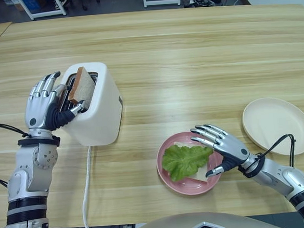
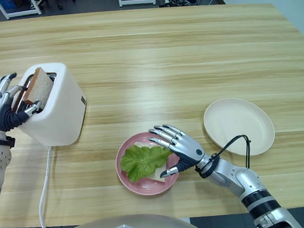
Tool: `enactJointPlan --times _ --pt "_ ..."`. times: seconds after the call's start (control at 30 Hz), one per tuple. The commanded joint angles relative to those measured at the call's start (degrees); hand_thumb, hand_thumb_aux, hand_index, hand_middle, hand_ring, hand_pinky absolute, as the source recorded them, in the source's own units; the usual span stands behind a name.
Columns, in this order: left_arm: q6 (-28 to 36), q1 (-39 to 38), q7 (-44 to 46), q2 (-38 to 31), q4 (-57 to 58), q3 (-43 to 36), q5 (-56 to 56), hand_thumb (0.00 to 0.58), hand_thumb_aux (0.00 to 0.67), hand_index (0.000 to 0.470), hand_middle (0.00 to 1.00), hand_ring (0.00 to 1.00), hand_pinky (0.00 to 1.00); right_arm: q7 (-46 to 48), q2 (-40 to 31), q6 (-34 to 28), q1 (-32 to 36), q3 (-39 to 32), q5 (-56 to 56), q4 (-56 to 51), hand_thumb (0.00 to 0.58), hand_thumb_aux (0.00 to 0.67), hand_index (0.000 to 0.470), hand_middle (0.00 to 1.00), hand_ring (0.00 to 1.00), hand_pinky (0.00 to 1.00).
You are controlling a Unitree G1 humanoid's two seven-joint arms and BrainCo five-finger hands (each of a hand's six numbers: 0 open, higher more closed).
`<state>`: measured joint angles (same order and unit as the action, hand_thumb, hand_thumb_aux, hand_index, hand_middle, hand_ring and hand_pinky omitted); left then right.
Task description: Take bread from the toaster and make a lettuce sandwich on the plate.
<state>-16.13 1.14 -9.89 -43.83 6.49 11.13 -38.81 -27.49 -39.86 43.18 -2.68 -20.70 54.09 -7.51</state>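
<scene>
The left hand (image 1: 43,105) is closing on the bread slice (image 1: 83,86) standing in the toaster (image 1: 98,111) near the desk's left edge; the right hand (image 1: 225,148) is hovering wide open over the lettuce (image 1: 184,160) on the plate (image 1: 191,190).

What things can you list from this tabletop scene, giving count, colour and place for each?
Table: one, light wood, under everything.
Toaster: one, white, left.
Cord: one, white, from toaster toward near edge.
Toast: one, brown, upright in toaster.
Pink plate: one, pink, near centre.
Bread slice: one, pale, on pink plate.
Lettuce: one, green, on bread slice.
Cream plate: one, cream, right.
Left hand: one, silver, at toaster.
Right hand: one, silver, open over pink plate.
</scene>
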Motion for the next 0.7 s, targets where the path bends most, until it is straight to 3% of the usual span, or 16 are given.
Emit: enactJointPlan --times 0.03,0.1,0.13,0.17,0.33,0.53,0.7 --pt "-0.74 -0.64 3.73 -2.14 0.31 -2.92 -0.32 0.580 0.670 0.470 0.13 0.13 0.13 0.29 0.42 -0.29 -0.86 0.34 0.17 0.46 0.000 0.000 0.000 0.00 0.00 0.00" --pt "-2.03 -1.06 4.57 -2.78 0.04 -3.84 0.11 0.580 0.670 0.470 0.29 0.29 0.29 0.28 0.64 -0.39 -0.94 0.38 0.14 0.56 0.000 0.000 0.000 0.00 0.00 0.00" --pt "-2.64 -1.47 4.88 -3.02 -0.16 -4.21 0.49 0.580 0.670 0.470 0.58 0.58 0.58 0.29 0.67 -0.32 -0.89 0.41 0.10 0.52 0.000 0.000 0.000 0.00 0.00 0.00" --pt "-3.35 -1.72 4.96 -3.07 -0.17 -4.56 0.86 0.580 0.670 0.470 0.70 0.70 0.70 0.28 0.72 -0.30 -0.90 0.49 0.05 0.48 0.000 0.000 0.000 0.00 0.00 0.00" --pt "-2.97 1.27 -4.19 -0.28 1.45 -2.93 -0.13 0.580 0.670 0.470 1.00 1.00 1.00 -1.35 1.69 -1.20 -0.83 1.30 0.17 -0.34 0.000 0.000 0.000 0.00 0.00 0.00" --pt "0.41 6.63 -21.40 4.14 2.32 0.62 -2.74 0.580 0.670 0.470 1.00 1.00 1.00 -10.76 5.10 -6.29 0.69 4.14 2.00 -4.00 0.000 0.000 0.000 0.00 0.00 0.00" --pt "-3.96 11.43 -34.98 9.15 0.43 0.31 -2.95 0.580 0.670 0.470 1.00 1.00 1.00 -19.98 7.25 -9.98 0.36 6.65 2.74 -4.72 0.000 0.000 0.000 0.00 0.00 0.00"
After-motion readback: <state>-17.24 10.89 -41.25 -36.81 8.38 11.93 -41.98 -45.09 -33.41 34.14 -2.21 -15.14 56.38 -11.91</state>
